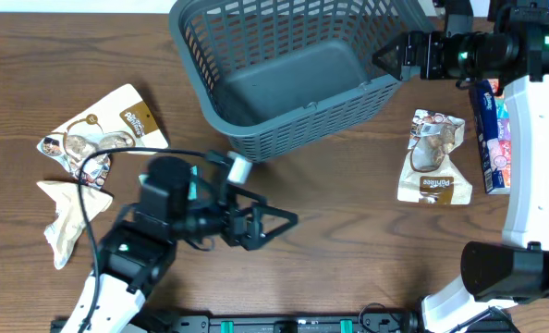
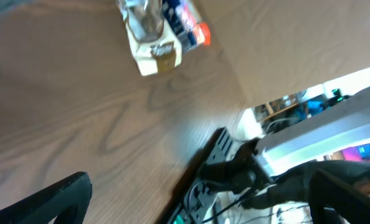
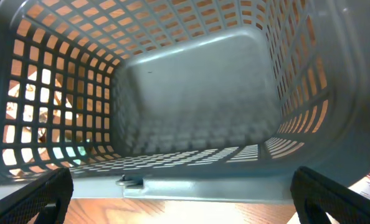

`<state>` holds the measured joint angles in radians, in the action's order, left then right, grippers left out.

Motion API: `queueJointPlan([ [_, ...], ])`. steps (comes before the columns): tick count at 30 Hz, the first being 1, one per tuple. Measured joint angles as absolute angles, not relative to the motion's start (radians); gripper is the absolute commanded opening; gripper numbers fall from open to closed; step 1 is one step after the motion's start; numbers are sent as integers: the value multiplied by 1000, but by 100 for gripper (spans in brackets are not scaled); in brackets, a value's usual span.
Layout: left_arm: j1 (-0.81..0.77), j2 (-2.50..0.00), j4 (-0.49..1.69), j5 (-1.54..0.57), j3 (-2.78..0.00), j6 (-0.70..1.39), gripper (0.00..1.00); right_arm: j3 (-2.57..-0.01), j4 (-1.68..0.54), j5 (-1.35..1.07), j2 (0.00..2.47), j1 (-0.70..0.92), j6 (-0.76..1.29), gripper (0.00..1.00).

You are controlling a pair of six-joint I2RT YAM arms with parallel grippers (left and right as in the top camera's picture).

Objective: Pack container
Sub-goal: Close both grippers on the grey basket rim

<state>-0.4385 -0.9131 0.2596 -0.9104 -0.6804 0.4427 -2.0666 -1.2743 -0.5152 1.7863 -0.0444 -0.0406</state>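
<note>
The grey-blue slotted container stands tilted at the back middle of the table, and its inside is empty. My right gripper is open at the container's right rim. In the right wrist view the container's rim lies between the spread fingers of the right gripper, and the solid base fills the middle of the view. My left gripper is open and empty, raised over the table in front of the container. The left gripper's jaws frame bare wood and some black hardware in the left wrist view.
A brown-and-white snack packet and a blue packet lie to the right of the container. Both also show in the left wrist view. More packets and a cream packet lie at the left. The right arm's white forearm is at the right edge.
</note>
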Motion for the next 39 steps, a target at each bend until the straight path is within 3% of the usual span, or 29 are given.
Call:
queueJointPlan([
  [8, -500, -913, 342, -736, -740, 448, 99, -2068, -1259, -521, 1786, -44, -71, 99],
  [13, -517, -913, 350, -702, -758, 448, 99, -2068, -1105, -570, 1786, -36, -85, 99],
  [18, -577, -914, 352, -692, -758, 453, 99, -2071, -976, -615, 1786, -13, -68, 86],
  [21, -614, -922, 337, -691, -758, 460, 99, -2072, -968, -631, 1787, 10, -57, 93],
  [25, -641, -928, 297, -688, -758, 471, 98, -2074, -964, -642, 1798, 23, -55, 87],
  [30, -643, -929, 282, -671, -758, 474, 100, -2077, -960, -648, 1850, 28, -47, 66],
  [35, -643, -956, 281, -649, -759, 480, 71, -2077, -968, -648, 1911, 38, -38, 35],
  [36, -643, -965, 281, -648, -759, 482, 60, -2077, -967, -648, 1921, 39, -39, 29],
  [38, -643, -983, 281, -643, -759, 485, 28, -2077, -968, -648, 1930, 40, -31, 18],
  [39, -643, -992, 281, -640, -759, 485, 19, -2077, -968, -648, 1932, 40, -28, 14],
])
